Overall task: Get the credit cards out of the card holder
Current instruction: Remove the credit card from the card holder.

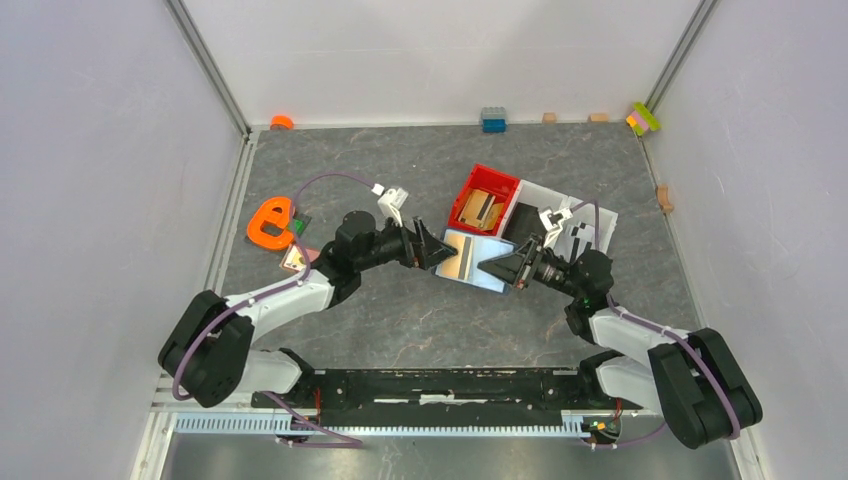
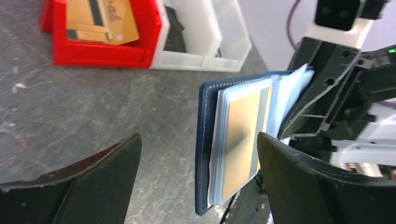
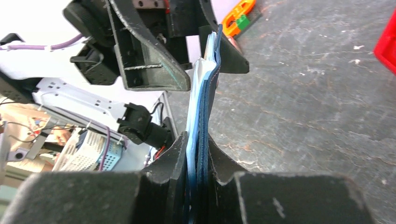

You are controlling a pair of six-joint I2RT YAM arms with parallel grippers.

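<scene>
The card holder [image 1: 470, 258] is a navy wallet held roughly flat above the table, its clear sleeves fanned open. My right gripper [image 3: 197, 140] is shut on its right end. A copper-tan credit card [image 2: 243, 135] sits in the front sleeve beside the navy cover [image 2: 204, 154]. My left gripper [image 2: 198, 140] is open wide, its fingers straddling the wallet's free end without touching it. From above, the left gripper [image 1: 432, 245] meets the wallet from the left and the right gripper [image 1: 500, 268] from the right. More tan cards [image 2: 100, 18] lie in the red tray [image 2: 102, 56].
The red tray [image 1: 462, 200] and a white divided tray [image 1: 590, 215] stand just behind the wallet. An orange object [image 1: 268, 222] and a small tan piece [image 1: 294, 258] lie by the left arm. Small blocks [image 1: 492, 119] line the back wall.
</scene>
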